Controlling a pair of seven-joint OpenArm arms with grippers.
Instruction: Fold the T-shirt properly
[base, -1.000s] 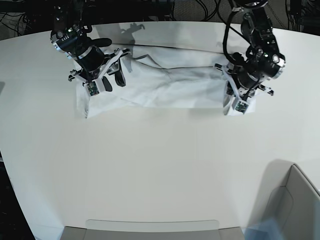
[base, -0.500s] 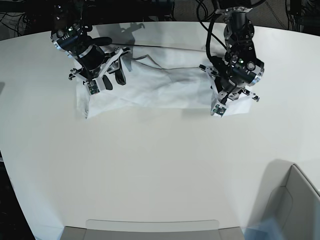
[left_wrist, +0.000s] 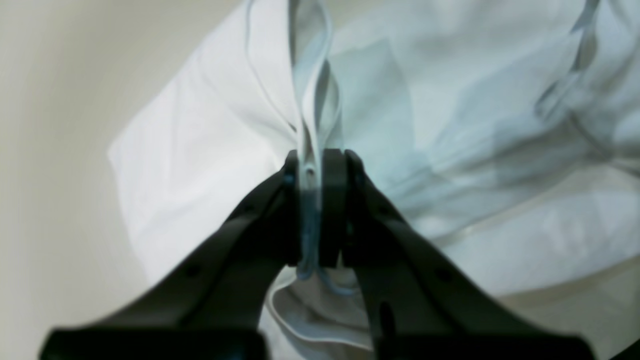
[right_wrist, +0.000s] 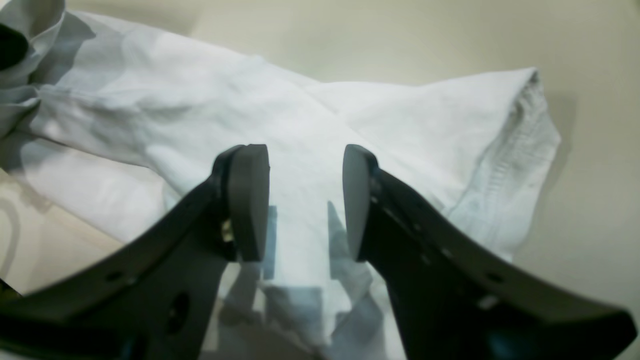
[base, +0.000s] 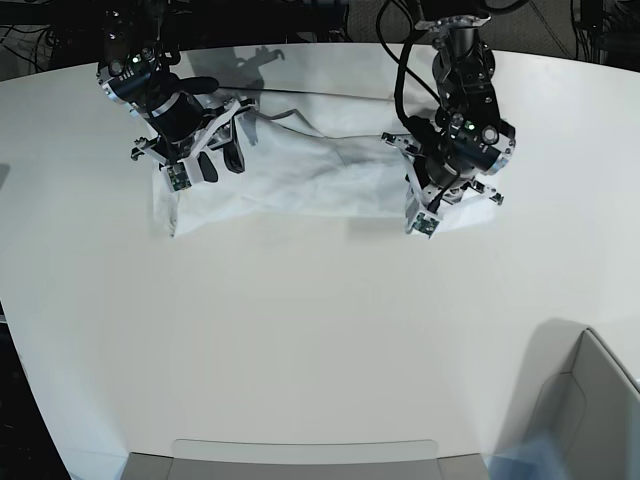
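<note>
The white T-shirt (base: 320, 175) lies as a long wrinkled band across the back of the table. In the left wrist view my left gripper (left_wrist: 315, 167) is shut on a thin upright fold of the T-shirt (left_wrist: 450, 125), with cloth edges sticking out above and below the pads. In the base view this arm stands over the shirt's right end. My right gripper (right_wrist: 302, 200) is open well above the T-shirt (right_wrist: 300, 115), near a ribbed hem, with nothing between its fingers. In the base view the right gripper (base: 222, 160) is over the shirt's left end.
The pale table (base: 300, 330) stretches toward the front. A grey box (base: 590, 400) stands at the front right corner, and a flat grey edge (base: 300, 455) runs along the front. Dark cables and frame parts line the back.
In the base view the left arm has moved left with the shirt's right end in its grip, drawing that end inward. The right arm has barely shifted and stays open.
</note>
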